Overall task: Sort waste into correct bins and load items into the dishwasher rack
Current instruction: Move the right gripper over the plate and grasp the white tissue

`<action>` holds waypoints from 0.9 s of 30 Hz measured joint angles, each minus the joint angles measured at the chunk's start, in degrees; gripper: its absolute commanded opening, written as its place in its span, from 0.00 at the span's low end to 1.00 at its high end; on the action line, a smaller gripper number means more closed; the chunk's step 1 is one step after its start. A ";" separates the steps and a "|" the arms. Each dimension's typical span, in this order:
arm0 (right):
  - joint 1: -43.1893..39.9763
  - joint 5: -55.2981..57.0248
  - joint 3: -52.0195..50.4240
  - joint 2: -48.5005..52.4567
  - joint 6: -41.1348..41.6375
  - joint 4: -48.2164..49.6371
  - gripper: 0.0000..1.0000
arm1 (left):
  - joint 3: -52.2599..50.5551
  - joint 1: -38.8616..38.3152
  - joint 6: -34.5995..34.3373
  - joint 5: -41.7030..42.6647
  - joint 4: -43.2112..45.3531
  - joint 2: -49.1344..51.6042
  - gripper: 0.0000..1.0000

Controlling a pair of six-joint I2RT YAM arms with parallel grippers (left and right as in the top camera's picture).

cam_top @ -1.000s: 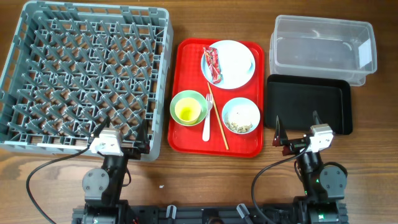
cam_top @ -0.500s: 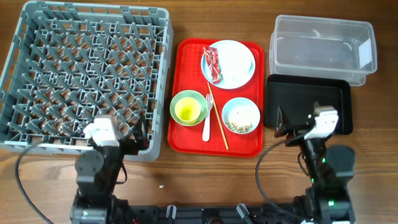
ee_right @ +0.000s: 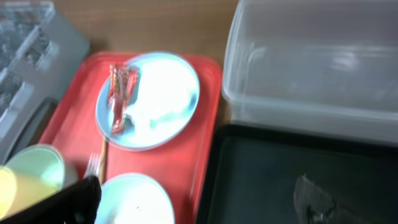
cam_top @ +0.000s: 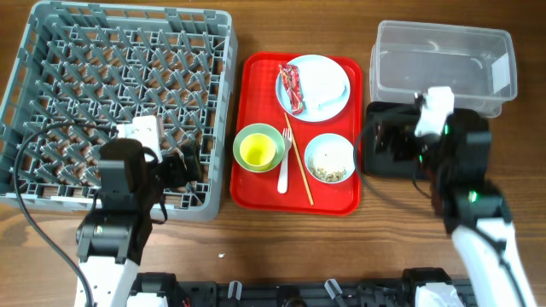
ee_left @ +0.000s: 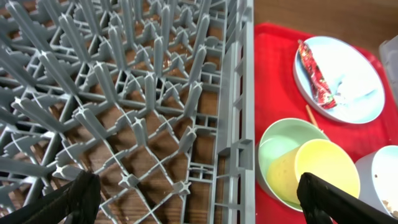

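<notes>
The grey dishwasher rack (cam_top: 111,94) stands at the left. On the red serving tray, a pale blue plate (cam_top: 320,85) holds the red wrapper (cam_top: 291,88) and the white napkin (cam_top: 328,92). A yellow-green cup (cam_top: 254,152) sits inside a pale bowl (cam_top: 271,136). Another bowl (cam_top: 330,159) holds beige scraps. The white fork (cam_top: 283,175) and the chopstick (cam_top: 299,166) lie between the bowls. My left gripper (ee_left: 202,205) is open and empty over the rack's front right edge (ee_left: 233,143). My right gripper (ee_right: 196,205) is open and empty over the left edge of the black tray (ee_right: 280,168).
The clear tub (cam_top: 444,60) stands behind the black tray at the far right; it also shows in the right wrist view (ee_right: 311,62). The red serving tray (cam_top: 256,94) lies between the rack and the bins. Cables trail from both arms over the table's front.
Both arms have lifted and reached away from the table's front edge. The left gripper now hangs over the rack's front right part, the right gripper over the black tray. The objects have not moved.
</notes>
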 measured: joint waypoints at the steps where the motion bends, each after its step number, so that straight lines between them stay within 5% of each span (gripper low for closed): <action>1: -0.02 -0.55 2.49 1.97 0.04 -2.38 1.00 | 0.22 0.00 0.00 0.00 -0.31 0.92 1.00; 7: -0.02 -0.94 14.73 12.39 -1.79 -11.26 1.00 | 0.28 0.00 0.00 0.00 -1.05 1.51 1.00; 27: 5.90 -0.52 16.98 13.57 2.86 -13.09 0.97 | 0.28 0.00 0.00 0.00 -1.07 1.55 1.00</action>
